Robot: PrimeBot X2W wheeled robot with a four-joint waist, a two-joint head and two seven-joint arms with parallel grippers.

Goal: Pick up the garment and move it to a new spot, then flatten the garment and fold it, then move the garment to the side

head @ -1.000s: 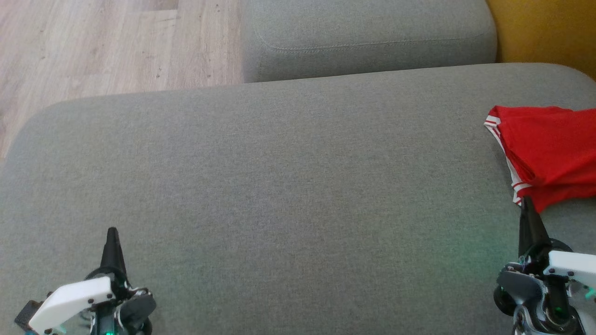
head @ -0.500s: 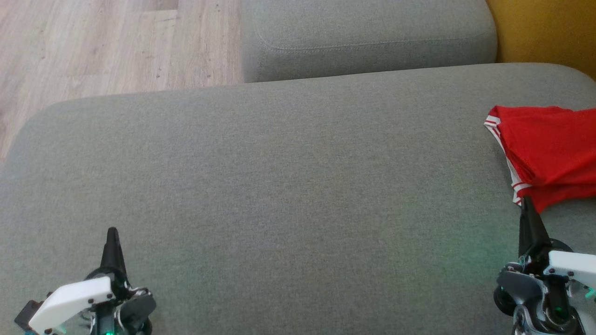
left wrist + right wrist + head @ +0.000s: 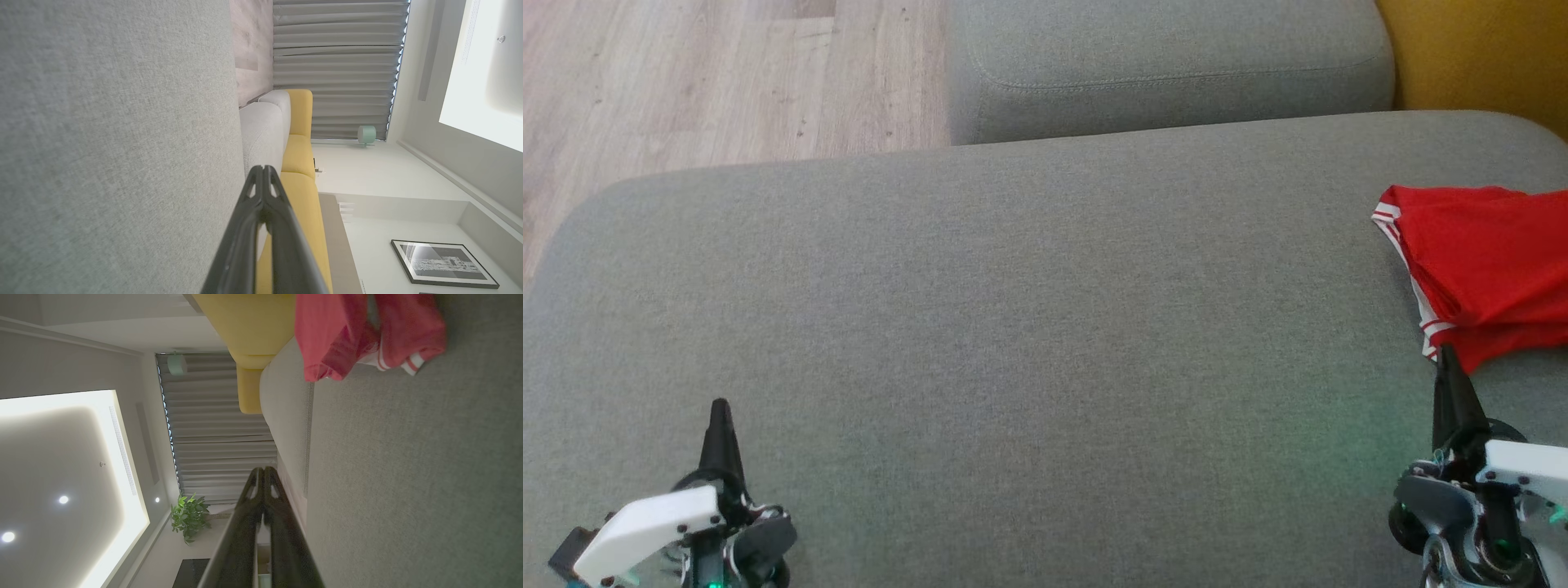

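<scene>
red garment with white stripes lies at three o'clock on the grey sofa cushion. left claw at seven o'clock and right claw at five o'clock are both pressed together, empty.

Cut off by right edge of head view: red fabric garment with white striped trim, far side unseen. Cropped again at top edge in right wrist view. Hidden: lower layers of its folds. Cannot tell whether near corner touches dark-fingered right gripper. Cropped at bottom edge: bodies of right gripper and dark-fingered left gripper. Clipped at top right corner: mustard-yellow sofa. Too small to make out: subject of black-framed monochrome print.
</scene>
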